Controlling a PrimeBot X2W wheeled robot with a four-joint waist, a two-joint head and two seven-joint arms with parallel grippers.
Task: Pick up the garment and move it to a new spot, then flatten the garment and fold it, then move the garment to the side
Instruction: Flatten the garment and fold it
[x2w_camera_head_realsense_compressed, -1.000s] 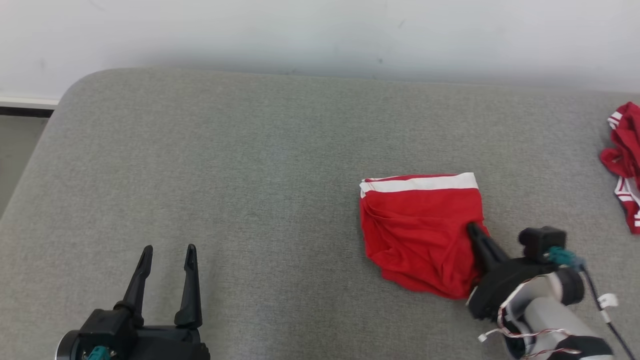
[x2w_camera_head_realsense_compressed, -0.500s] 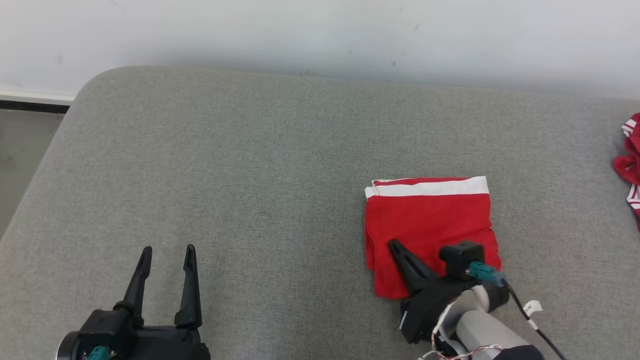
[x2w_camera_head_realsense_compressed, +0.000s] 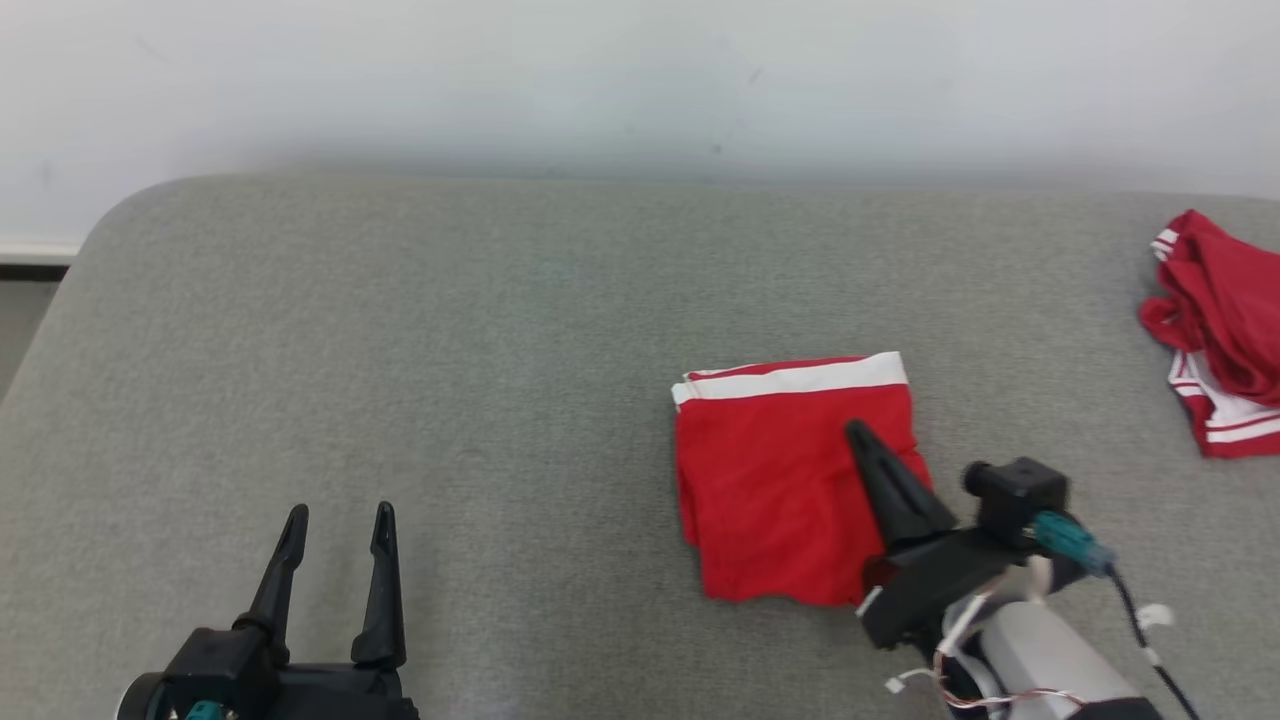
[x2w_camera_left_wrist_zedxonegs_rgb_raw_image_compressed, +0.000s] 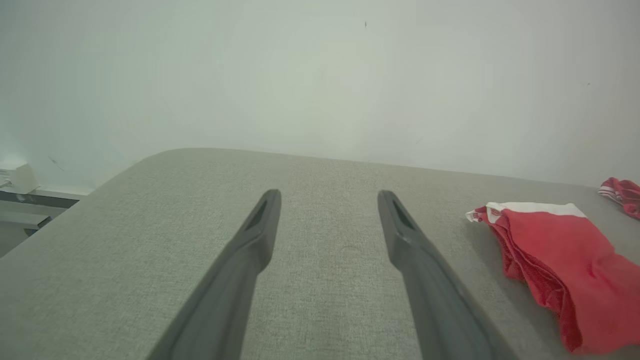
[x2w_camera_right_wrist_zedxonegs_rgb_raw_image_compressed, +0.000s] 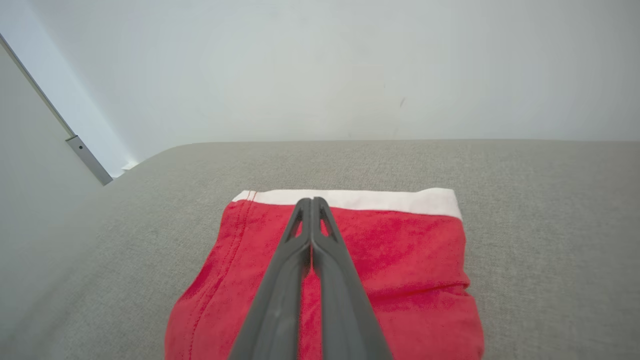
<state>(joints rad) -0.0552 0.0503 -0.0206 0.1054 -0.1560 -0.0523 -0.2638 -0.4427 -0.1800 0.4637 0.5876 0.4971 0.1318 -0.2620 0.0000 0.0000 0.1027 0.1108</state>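
Observation:
The garment (x2w_camera_head_realsense_compressed: 780, 480) is red with a white band along its far edge and lies folded into a rough square on the grey cushioned surface (x2w_camera_head_realsense_compressed: 450, 350), right of centre. My right gripper (x2w_camera_head_realsense_compressed: 858, 432) is shut, with nothing between its fingers, which lie over the garment's right half and point towards the white band. In the right wrist view the closed fingertips (x2w_camera_right_wrist_zedxonegs_rgb_raw_image_compressed: 311, 202) reach almost to the band of the garment (x2w_camera_right_wrist_zedxonegs_rgb_raw_image_compressed: 400, 260). My left gripper (x2w_camera_head_realsense_compressed: 340, 515) stands open at the lower left, over bare surface. The left wrist view shows the garment (x2w_camera_left_wrist_zedxonegs_rgb_raw_image_compressed: 550, 250) off to the right.
A second red garment with white stripes (x2w_camera_head_realsense_compressed: 1215, 340) lies crumpled at the surface's far right edge. A pale wall (x2w_camera_head_realsense_compressed: 640, 80) runs behind the surface. The surface's rounded left corner (x2w_camera_head_realsense_compressed: 110, 215) drops off to the floor.
The right gripper swung from the garment's lower right, over its lower left, up onto its right half. The head camera shifted, so the whole scene moved. The left gripper stayed still.

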